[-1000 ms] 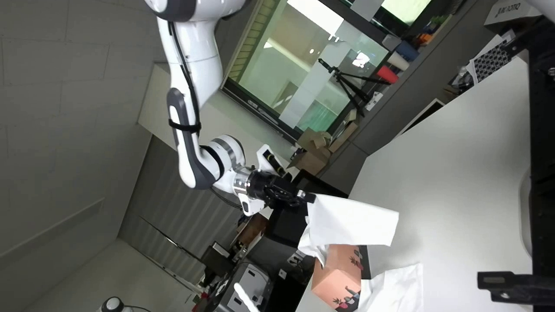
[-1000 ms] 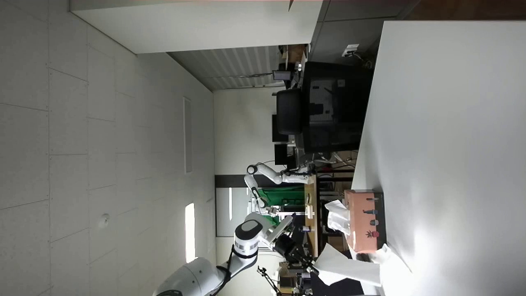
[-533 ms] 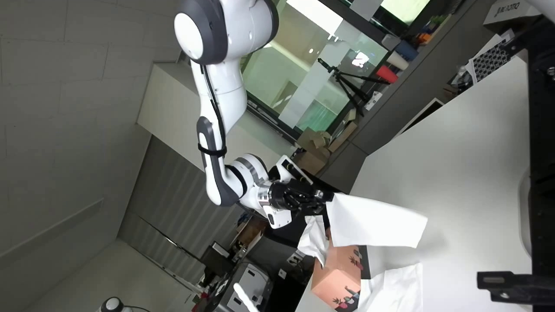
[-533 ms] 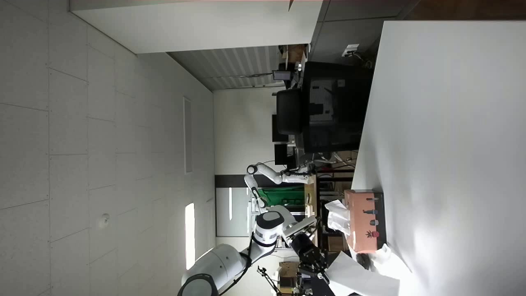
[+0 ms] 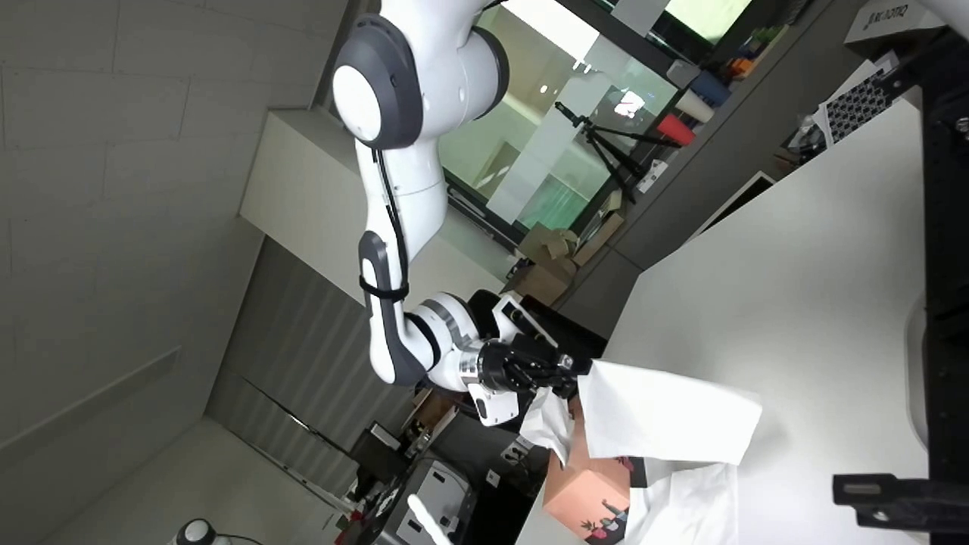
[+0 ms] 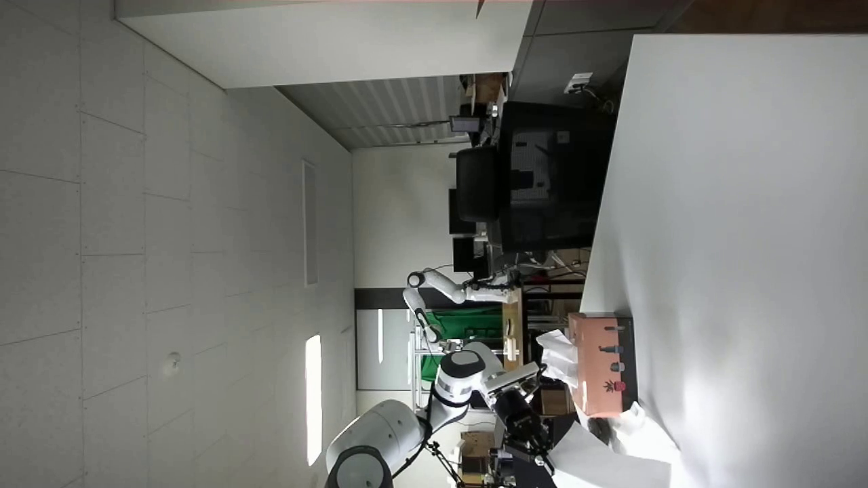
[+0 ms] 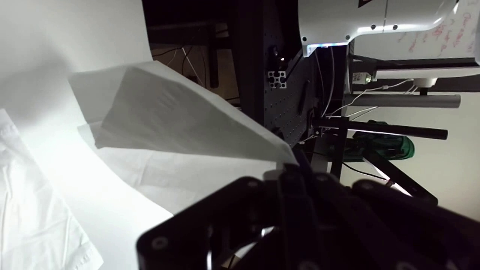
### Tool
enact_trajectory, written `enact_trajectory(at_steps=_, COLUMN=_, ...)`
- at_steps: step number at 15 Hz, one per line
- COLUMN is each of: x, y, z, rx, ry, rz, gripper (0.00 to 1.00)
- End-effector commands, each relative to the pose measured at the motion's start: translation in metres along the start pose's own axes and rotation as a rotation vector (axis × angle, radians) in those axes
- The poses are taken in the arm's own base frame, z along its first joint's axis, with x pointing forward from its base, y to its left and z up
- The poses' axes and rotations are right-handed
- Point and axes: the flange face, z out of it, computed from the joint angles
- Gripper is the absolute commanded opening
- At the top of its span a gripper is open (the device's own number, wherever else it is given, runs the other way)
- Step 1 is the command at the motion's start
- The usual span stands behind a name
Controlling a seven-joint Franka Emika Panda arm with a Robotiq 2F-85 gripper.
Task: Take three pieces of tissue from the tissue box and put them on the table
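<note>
The pink-salmon tissue box [image 5: 587, 496] stands on the white table [image 5: 817, 303]; it also shows in an exterior view [image 6: 595, 362]. A tissue [image 5: 546, 425] sticks out of its opening. Another white tissue [image 5: 693, 503] lies crumpled on the table beside the box; a tissue on the table also shows in the wrist view [image 7: 33, 213]. My gripper [image 5: 587, 367] is shut on a held tissue [image 5: 670, 412], which hangs from the fingertips above the table, in front of part of the box. In the wrist view the gripper [image 7: 294, 167] pinches the held tissue [image 7: 180, 116] at one corner.
A dark beam [image 5: 946, 303] and a black bracket [image 5: 893, 501] stand at the table's side in an exterior view. A large black case [image 6: 556, 176] is beyond the table edge. A dark perforated plate [image 7: 287, 108] shows in the wrist view.
My gripper has moved right and slightly down in both exterior views, carrying the tissue further over the table and closer to the one lying there. The box has not moved.
</note>
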Motion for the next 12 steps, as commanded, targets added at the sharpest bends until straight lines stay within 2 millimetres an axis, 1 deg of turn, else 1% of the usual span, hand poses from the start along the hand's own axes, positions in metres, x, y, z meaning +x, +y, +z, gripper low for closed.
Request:
enact_trajectory(at_steps=1, x=0.018, y=0.016, z=0.005, rx=-0.073, ry=-0.01, rz=-0.046, gripper=0.0)
enact_trajectory(at_steps=3, x=0.032, y=0.026, z=0.011, rx=-0.122, ry=-0.006, rz=-0.087, gripper=0.0)
enact_trajectory(at_steps=6, x=0.052, y=0.035, z=0.021, rx=-0.176, ry=-0.01, rz=-0.156, gripper=0.0)
enact_trajectory(at_steps=9, x=0.064, y=0.041, z=0.027, rx=-0.228, ry=-0.01, rz=-0.201, gripper=0.0)
enact_trajectory(at_steps=11, x=0.07, y=0.044, z=0.024, rx=-0.311, ry=0.019, rz=-0.206, gripper=0.26)
enact_trajectory(at_steps=12, x=0.073, y=0.047, z=0.023, rx=-0.358, ry=0.029, rz=-0.212, gripper=0.31)
